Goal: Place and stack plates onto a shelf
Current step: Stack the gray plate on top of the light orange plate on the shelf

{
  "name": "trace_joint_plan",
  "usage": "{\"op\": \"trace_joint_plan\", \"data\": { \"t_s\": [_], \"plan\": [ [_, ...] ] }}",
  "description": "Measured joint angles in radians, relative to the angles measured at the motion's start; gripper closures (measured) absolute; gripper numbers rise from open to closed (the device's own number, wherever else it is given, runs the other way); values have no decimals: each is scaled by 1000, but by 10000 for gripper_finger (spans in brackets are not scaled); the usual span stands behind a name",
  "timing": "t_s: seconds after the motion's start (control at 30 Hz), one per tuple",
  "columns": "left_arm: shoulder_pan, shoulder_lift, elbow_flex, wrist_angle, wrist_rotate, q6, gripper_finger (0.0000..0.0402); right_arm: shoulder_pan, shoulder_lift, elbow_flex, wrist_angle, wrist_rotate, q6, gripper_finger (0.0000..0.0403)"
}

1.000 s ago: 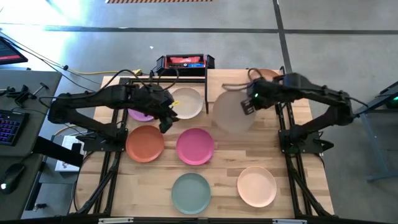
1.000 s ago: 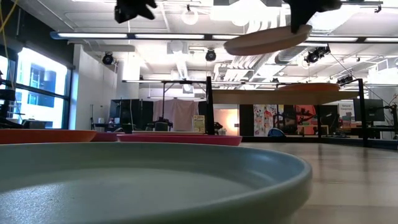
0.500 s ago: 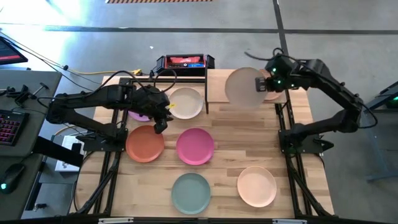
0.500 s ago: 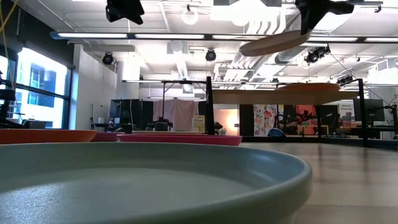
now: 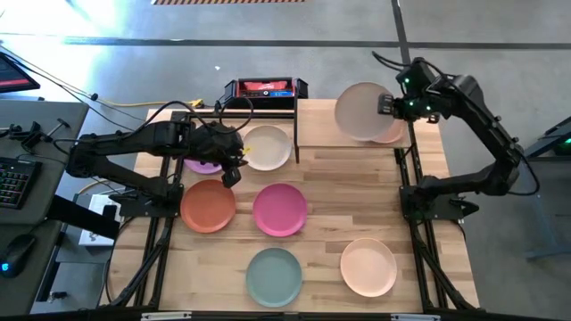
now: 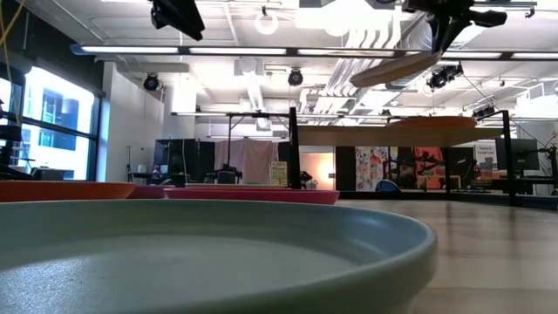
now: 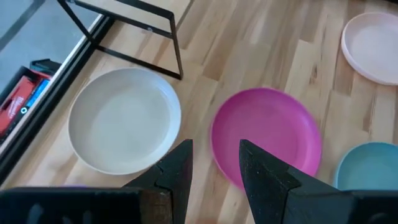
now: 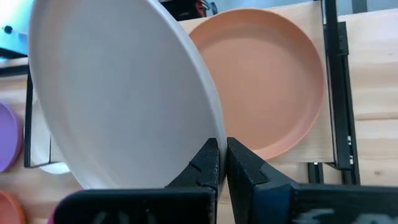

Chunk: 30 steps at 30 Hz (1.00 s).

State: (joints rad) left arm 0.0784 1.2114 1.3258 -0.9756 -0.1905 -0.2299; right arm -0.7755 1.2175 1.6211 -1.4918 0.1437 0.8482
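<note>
From above, my right gripper was pinched shut on the rim of the grey-beige plate, holding it over the shelf, partly above the tan-brown plate already lying there — I judged that was the stack I meant to build on. My left gripper hung empty over the table between the purple plate, the cream-white plate and the orange plate. The pink plate, the pale teal plate and the peach plate sat apart on the slats, untouched.

At table height, the grey-beige plate tilted in the air, clear above the tan-brown plate on the shelf; it needed levelling before release, I reckoned.

From my left wrist, my fingers stood apart with nothing between them, pointing toward the cream-white plate and the pink plate.

From my right wrist, my fingers clamped the grey-beige plate's edge — a rim grip kept the underside free to land on the tan-brown plate beyond.
</note>
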Motion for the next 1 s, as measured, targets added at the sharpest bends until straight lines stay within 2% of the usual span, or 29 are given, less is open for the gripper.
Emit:
{"op": "trace_joint_plan", "data": {
  "t_s": [0.2,0.53,0.77,1.0],
  "plan": [
    [1,0,0,0,-7,25,284,-34,-2,-9,1,-43,13,403],
    [1,0,0,-1,-26,51,284,-34,-163,-356,244,-65,144,403],
    [1,0,0,-1,-30,77,284,-57,-306,-474,261,-18,279,403],
    [24,0,0,-1,-30,78,284,-123,-413,-575,370,-16,395,403]
  ]
}}
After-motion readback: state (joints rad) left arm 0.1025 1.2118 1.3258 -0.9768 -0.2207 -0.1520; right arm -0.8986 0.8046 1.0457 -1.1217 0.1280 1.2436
